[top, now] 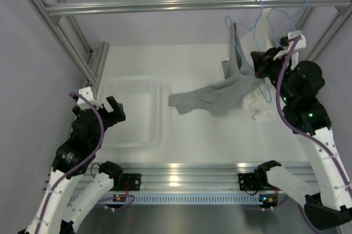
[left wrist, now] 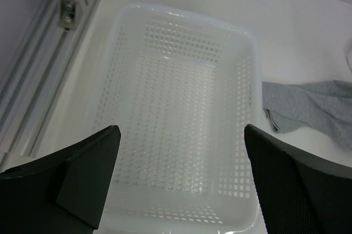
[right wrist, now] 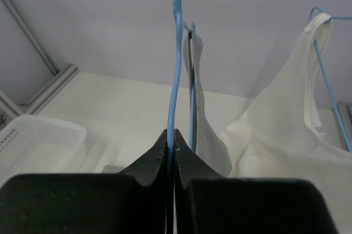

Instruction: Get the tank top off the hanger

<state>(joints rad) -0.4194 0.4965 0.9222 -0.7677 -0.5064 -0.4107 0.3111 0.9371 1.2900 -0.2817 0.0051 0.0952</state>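
At the far right of the bench [top: 198, 63], the tank top [top: 214, 98] hangs by one narrow strap from the hanger [right wrist: 176, 53]. Its grey body trails down and leftward, lying crumpled on the surface. The right gripper [right wrist: 171, 138] is clamped tight on the hanger's thin blue wire, fingertips pressed together around it, with the grey strap just behind. Just to the right a white garment [right wrist: 286, 113] hangs on a second blue hanger [right wrist: 329, 74], its lower part bunched on the bench beside the tank top's hem. Well apart, to the left, the left gripper [left wrist: 180, 135] hovers with its fingers spread wide over a white perforated basket [left wrist: 187, 14], holding nothing.
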